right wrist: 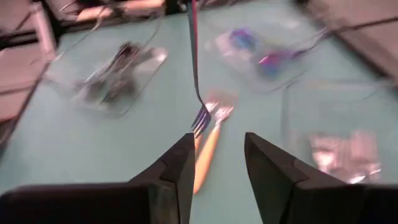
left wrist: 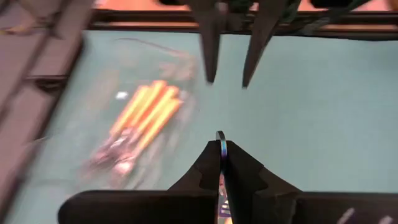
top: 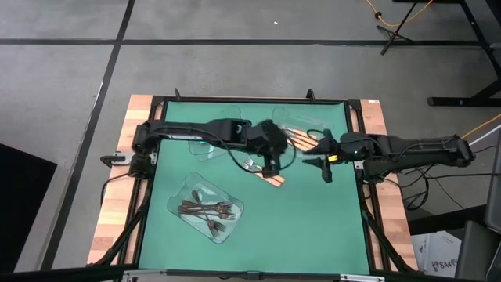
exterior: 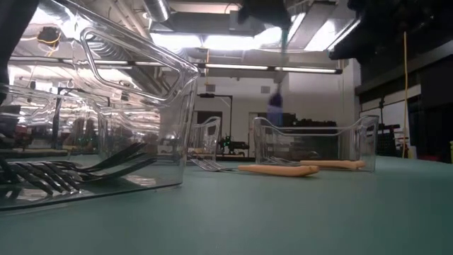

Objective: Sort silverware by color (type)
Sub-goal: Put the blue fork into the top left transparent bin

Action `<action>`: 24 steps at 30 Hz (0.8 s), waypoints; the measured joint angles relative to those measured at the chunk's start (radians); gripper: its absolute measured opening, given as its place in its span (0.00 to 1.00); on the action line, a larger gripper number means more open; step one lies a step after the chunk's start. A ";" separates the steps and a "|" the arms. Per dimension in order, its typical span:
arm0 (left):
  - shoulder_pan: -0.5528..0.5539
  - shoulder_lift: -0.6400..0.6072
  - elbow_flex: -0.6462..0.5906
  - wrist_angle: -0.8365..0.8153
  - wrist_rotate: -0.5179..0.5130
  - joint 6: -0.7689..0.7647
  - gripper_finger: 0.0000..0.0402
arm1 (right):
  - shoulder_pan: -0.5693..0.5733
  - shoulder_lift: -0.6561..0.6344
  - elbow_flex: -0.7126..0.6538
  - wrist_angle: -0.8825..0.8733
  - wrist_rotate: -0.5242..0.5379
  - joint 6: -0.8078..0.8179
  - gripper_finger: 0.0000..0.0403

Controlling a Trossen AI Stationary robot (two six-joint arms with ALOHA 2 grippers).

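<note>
Handoff looks done: left claw [left wrist: 222, 177] pinches the iridescent fork [right wrist: 195, 68] by its handle, hanging tines-down above the counter [top: 313, 227], while my right claw [right wrist: 216, 163] sits spread just beside it.

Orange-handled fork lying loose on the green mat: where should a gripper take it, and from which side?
Probably take the orange-handled fork at mid-handle, from straight above, fingers across its width: it lies flat on the mat.
</note>
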 joint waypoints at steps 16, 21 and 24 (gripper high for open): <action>-0.117 -0.235 0.000 -0.413 -0.601 -0.143 0.00 | 0.000 0.047 0.013 0.031 0.142 -0.026 0.32; -0.152 -0.276 0.001 -0.578 -0.821 -0.306 0.00 | 0.000 0.080 0.013 0.040 0.142 -0.025 0.32; -0.163 -0.291 -0.018 -0.645 -0.899 -0.394 0.00 | 0.000 0.100 0.012 0.047 0.142 -0.025 0.32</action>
